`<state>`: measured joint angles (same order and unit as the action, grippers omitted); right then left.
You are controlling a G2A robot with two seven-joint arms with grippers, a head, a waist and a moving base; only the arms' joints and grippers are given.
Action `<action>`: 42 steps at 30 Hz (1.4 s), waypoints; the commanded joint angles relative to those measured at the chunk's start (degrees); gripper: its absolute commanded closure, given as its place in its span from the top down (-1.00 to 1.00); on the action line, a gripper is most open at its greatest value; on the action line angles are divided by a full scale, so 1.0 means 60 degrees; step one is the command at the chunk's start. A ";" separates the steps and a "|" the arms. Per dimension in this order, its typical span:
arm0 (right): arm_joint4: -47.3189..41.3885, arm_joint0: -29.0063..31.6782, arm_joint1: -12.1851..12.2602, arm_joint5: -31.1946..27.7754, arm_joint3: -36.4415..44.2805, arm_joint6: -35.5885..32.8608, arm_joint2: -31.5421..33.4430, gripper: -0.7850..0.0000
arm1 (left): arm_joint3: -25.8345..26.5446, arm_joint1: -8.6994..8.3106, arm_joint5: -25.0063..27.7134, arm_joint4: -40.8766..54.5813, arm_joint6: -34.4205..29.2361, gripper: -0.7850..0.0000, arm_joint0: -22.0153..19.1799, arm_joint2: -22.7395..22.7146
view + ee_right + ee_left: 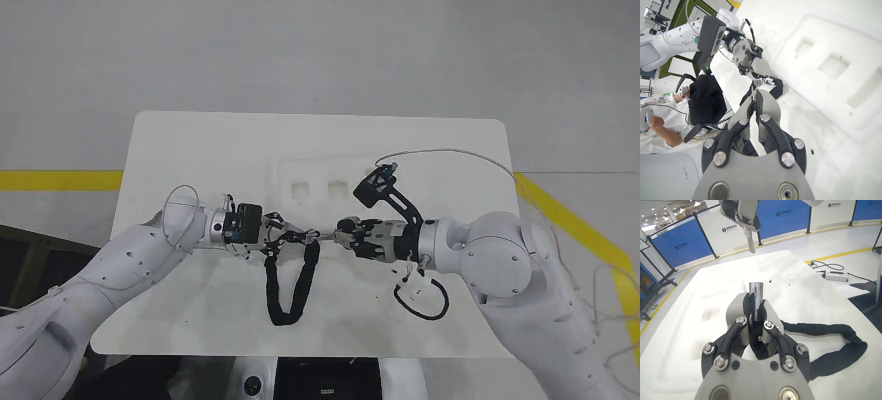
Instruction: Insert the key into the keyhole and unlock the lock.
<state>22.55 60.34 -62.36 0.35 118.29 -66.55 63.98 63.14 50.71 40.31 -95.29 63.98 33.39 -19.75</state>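
Evidently, aligning was in hand.
Left gripper [755,301] pinched the chrome lock cylinder [756,289], right gripper [755,95] the silver key [750,238]; a straight push seemed needed.

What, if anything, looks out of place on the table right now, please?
A few dark specks lie on the white table near the lock, like stray debris. Nothing else stands out; the key and lock look intact.

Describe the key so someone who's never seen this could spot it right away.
Look above the middle of the white table, where the right gripper faces the left gripper. The key is pinched in the right one, blade pointing at the chrome cylinder the left one holds. It's the only thin, flat, toothed piece; the cylinder is round, its loop black.
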 commanded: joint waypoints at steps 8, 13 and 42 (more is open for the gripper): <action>0.0533 -0.0424 -0.0084 0.0469 -0.0216 0.0061 -0.0750 -1.00 | -0.0492 0.0169 -0.0184 0.0424 0.0184 -1.00 -0.0059 0.0230; 0.0734 -0.0495 -0.0109 0.0767 -0.0344 0.0215 -0.0914 -1.00 | -0.0492 0.0169 -0.0184 0.0424 0.0184 -1.00 -0.0059 0.0230; 0.1151 -0.0682 -0.0206 0.1207 -0.0697 0.0642 -0.1326 -1.00 | -0.0492 0.0169 -0.0184 0.0424 0.0184 -1.00 -0.0059 0.0230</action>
<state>29.44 56.27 -63.58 7.57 114.17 -62.74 56.05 60.18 51.72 39.21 -92.74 65.08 33.03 -18.37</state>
